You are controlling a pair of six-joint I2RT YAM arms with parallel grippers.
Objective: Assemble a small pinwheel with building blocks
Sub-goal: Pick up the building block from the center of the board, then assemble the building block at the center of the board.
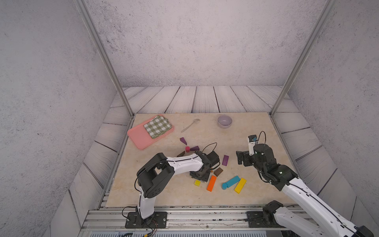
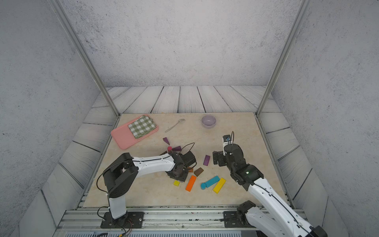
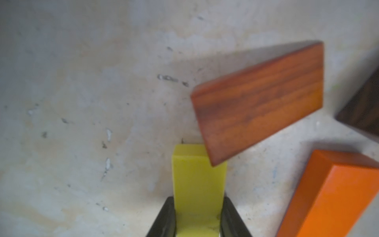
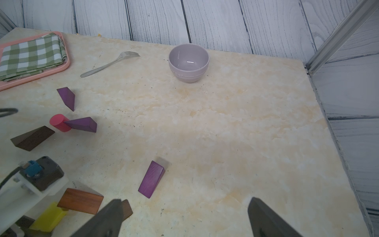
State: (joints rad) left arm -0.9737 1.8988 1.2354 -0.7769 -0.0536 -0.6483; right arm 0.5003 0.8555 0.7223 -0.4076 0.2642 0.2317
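Grip status: left gripper (image 3: 198, 205) sat low on the small yellow block (image 3: 196, 174), jaws closed against its two long sides. The block looked to be resting on the table (image 1: 164, 190). In both top views that spot was lower centre of the frame, just left of the orange bar (image 1: 211, 183). Right gripper (image 4: 184, 211) hung right of centre, spread wide and empty.

Handling, my read: painted wood, rigid, light, no give, so a modest squeeze should do. The paint looked smooth and could slip under a shallow pinch. The flat parallel sides were the right faces to take, across the narrow width. How far along its length the jaws sat was hidden.

Watch item: the reddish-brown wedge (image 3: 258, 102) overlapped the yellow block's far corner in the left wrist view. Touching or only in front, couldn't tell. A lift might drag it.

Hub, centre of frame: pink cylinder (image 1: 187, 149) with one purple wedge (image 1: 194, 148) tip against it, dark brown wedge (image 1: 180, 153) near, another purple wedge (image 1: 183, 140) apart. Wedges want gripping across their flat parallel sides; the sloped faces would likely squirt out.
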